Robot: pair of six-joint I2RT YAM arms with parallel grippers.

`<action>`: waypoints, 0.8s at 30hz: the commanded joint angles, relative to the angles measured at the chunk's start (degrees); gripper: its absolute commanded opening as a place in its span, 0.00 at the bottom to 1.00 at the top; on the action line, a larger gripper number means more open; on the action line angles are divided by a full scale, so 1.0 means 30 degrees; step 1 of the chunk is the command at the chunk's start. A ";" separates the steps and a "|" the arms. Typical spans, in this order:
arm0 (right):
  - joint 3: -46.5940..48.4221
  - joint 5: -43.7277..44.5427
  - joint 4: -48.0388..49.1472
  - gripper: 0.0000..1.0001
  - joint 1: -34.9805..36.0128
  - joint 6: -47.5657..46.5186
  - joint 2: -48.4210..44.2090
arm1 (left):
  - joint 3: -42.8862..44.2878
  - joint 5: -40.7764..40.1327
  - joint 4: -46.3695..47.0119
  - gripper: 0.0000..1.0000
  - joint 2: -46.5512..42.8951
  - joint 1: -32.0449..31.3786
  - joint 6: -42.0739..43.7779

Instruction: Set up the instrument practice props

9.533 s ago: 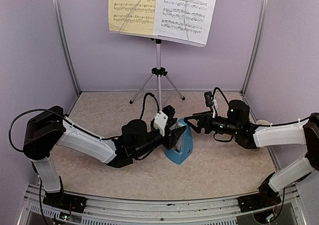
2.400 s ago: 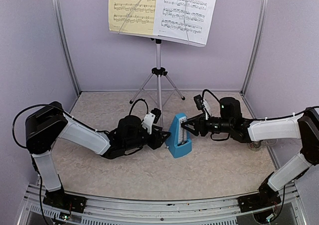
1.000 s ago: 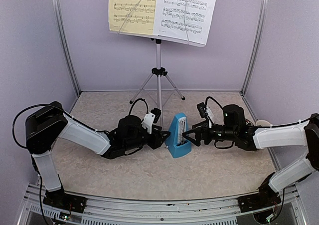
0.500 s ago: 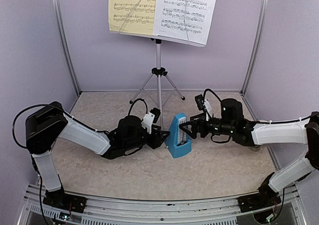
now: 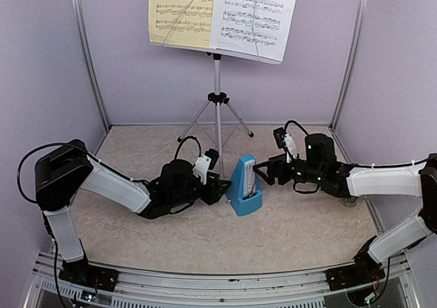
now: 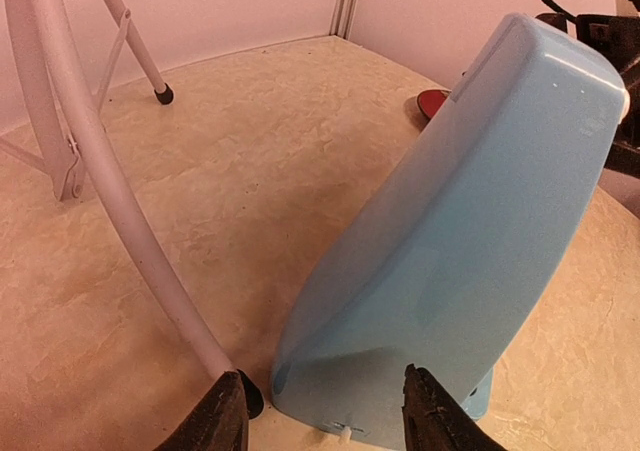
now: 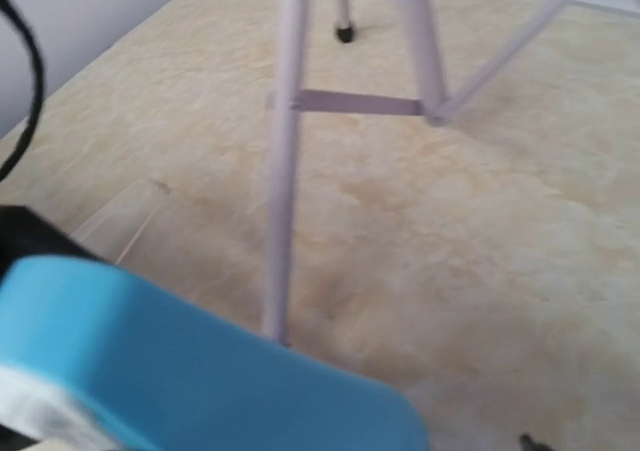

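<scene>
The metronome point(image 5: 243, 185) stands upright on the surface, just in front of the stand point(image 5: 217, 103). The left fingers point(image 6: 228, 423) are spread, just short of its base. The right fingers point(image 5: 265, 174) sit spread beside its upper part. The yellow sheet point(image 5: 181, 11) and white sheet point(image 5: 254, 14) are cut off at the top, with no title readable.

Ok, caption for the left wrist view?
Left fingers open at the blue metronome's base, a white stand leg alongside.
</scene>
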 commanded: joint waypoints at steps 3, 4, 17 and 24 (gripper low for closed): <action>-0.0698 -0.0335 0.0012 0.83 -0.1950 0.0110 0.0056 | -0.0168 -0.0236 0.0495 0.52 -0.0222 -0.0098 0.0021; -0.0736 -0.0432 -0.0020 0.83 -0.2315 0.0080 0.0305 | -0.0155 -0.0302 0.0480 0.52 -0.0258 -0.0086 0.0039; -0.0351 -0.0789 -0.2594 0.83 -0.7158 -0.1637 -0.1763 | -0.0545 -0.0597 0.0326 0.52 -0.0740 -0.0025 0.0229; -0.0071 -0.2172 -0.3014 0.83 -1.0784 -0.0977 -0.3233 | -0.0885 -0.0832 0.0212 0.52 -0.1330 0.0217 0.0288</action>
